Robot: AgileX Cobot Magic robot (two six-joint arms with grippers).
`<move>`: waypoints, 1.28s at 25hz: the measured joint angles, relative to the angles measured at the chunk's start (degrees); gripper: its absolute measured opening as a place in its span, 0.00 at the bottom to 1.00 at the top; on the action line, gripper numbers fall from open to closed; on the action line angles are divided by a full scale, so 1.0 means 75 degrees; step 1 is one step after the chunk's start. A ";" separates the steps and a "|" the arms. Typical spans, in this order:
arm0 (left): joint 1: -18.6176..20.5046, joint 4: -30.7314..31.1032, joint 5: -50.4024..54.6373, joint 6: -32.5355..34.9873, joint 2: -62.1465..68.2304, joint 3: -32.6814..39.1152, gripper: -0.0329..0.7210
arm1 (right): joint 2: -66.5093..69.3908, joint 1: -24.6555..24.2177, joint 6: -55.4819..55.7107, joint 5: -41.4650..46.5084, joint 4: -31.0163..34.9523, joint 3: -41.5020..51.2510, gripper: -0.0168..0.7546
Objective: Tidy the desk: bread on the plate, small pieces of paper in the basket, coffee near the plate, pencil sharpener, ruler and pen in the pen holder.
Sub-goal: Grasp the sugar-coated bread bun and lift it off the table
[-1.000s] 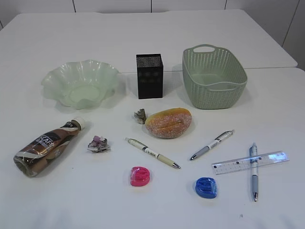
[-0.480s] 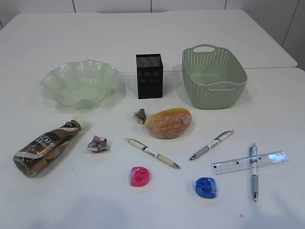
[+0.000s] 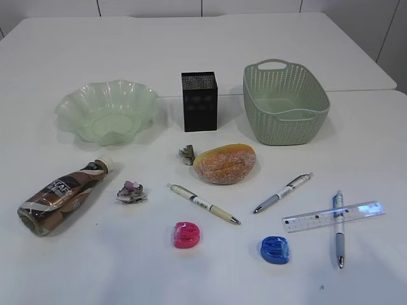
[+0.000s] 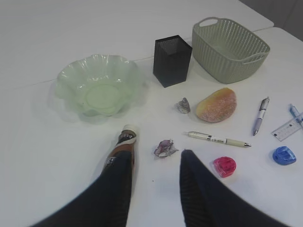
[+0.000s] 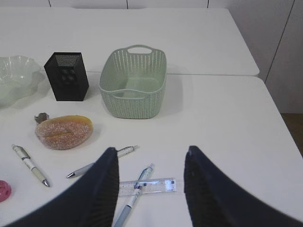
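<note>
Bread (image 3: 225, 164) lies mid-desk (image 3: 191, 57) in the exterior view, the plate (image 3: 107, 112) empty, and no arm is in sight, so nothing seems tidied yet. From the left wrist, the left pincer (image 4: 156, 163) hangs spread and empty; the coffee (image 4: 122, 151) lies on its side just under its left finger, a paper scrap (image 4: 165, 148) just ahead. From the right wrist, the right pincer (image 5: 150, 158) hangs spread above ruler (image 5: 147, 186) and crossed pen (image 5: 135, 197), basket (image 5: 134, 81) farther ahead.

Sugar-dusted bread (image 3: 225, 164) lies beside a paper scrap (image 3: 187, 154), seemingly touching, before pen holder (image 3: 200, 101).
</note>
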 joint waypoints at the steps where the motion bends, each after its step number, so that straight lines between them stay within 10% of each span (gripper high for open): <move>1: -0.0092 0.0000 -0.0022 0.0073 0.0329 -0.0147 0.36 | 0.0090 0.0000 0.0000 -0.0015 0.0000 0.0000 0.50; 32: -0.1660 -0.0923 0.0985 0.3061 0.6083 -0.3849 0.36 | 0.3680 0.0000 0.2845 -0.0277 -0.2261 -0.1105 0.50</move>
